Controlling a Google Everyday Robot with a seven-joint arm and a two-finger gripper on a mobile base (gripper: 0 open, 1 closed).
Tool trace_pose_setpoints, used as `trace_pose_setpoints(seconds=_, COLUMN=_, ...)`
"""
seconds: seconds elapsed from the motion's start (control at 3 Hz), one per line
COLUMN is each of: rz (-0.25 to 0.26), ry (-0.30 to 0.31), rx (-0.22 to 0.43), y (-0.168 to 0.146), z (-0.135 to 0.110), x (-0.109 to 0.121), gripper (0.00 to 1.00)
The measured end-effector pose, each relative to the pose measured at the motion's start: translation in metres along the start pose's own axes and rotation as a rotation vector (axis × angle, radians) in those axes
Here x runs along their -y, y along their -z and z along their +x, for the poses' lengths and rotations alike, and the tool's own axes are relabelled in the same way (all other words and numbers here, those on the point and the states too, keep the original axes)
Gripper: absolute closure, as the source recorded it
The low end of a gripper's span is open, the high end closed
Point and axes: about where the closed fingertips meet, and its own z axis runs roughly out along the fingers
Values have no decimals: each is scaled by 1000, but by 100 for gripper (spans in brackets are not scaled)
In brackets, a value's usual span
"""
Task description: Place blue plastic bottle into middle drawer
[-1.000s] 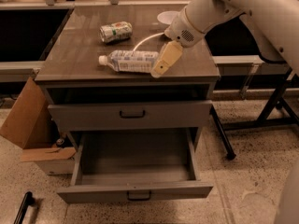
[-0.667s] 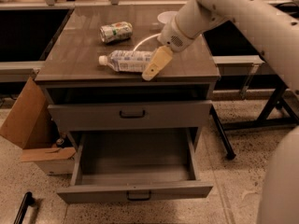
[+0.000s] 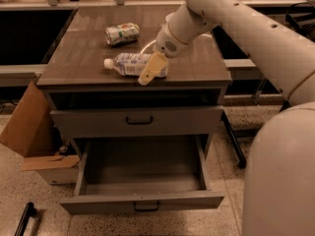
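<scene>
Looking at it, the blue plastic bottle (image 3: 129, 64) lies sideways on the bench (image 3: 78, 58), cap pointing left, with the claw (image 3: 153, 68) (can't tell how wide) right at its right end, middle drawer (image 3: 142, 201) open below.

One grey metal cabinet (image 3: 83, 63) with a brown top stands in view. On the cabinet top lie one blue plastic bottle (image 3: 129, 64), small and clear with a white screw cap and a pale blue-white label, one crushed green-white can (image 3: 122, 34), and one white bowl behind the arm: three containers in all. The cabinet front holds two wide grey drawers, the upper drawer (image 3: 98, 123) shut and the middle drawer (image 3: 98, 201) pulled out. Each carries one small dark bar handle (image 3: 139, 120), two handles together. One white robot arm (image 3: 236, 18) ends in one gripper (image 3: 152, 69), just over the bottle on the cabinet top. One brown cardboard box (image 3: 29, 127) sits on the floor beside the cabinet.
</scene>
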Motion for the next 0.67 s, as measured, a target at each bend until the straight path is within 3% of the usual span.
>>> trace_pose_setpoints(seconds=0.67, rz=-23, ry=39, rx=-66, y=-19, z=-17, x=-3, gripper=63)
